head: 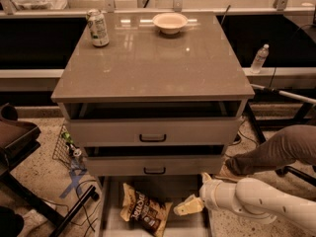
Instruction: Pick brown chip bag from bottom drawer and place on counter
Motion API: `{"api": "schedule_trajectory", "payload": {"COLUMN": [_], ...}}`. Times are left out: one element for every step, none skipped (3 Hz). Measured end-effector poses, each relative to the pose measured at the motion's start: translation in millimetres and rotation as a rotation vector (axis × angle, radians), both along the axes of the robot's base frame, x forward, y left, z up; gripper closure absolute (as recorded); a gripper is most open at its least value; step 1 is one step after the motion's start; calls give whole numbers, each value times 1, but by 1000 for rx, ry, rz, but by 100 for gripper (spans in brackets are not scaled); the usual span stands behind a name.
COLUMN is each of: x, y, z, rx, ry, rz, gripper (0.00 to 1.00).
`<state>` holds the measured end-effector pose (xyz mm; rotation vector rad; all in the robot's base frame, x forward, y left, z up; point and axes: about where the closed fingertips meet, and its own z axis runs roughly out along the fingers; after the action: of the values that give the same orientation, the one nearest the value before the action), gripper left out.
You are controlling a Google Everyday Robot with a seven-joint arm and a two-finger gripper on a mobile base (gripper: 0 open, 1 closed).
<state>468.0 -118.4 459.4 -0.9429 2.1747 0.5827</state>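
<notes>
While the crinkly dark-brown chip bag [146, 212] lies in the pale-grey bottom drawer [183, 227], just left of the cream pincer [187, 206], the reach seems underway; the pincer is open. Next it likely shifts left, grips, then lifts to the glossy grey-brown counter [153, 63].

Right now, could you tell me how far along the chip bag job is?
Done: the bottom drawer is open, with the bag lying flat inside. In hand: the gripper hangs low over the drawer, close beside the bag, which is not lifted. Left: grasping it, lifting it and setting it on the counter.
</notes>
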Motion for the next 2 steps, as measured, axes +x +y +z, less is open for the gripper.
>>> {"api": "schedule_trajectory", "payload": {"x": [4, 13], "y": [15, 55], "z": [-15, -55], "rx": [26, 44], "ry": [-6, -1], "rz": [18, 33], "gripper": [0, 0]}}
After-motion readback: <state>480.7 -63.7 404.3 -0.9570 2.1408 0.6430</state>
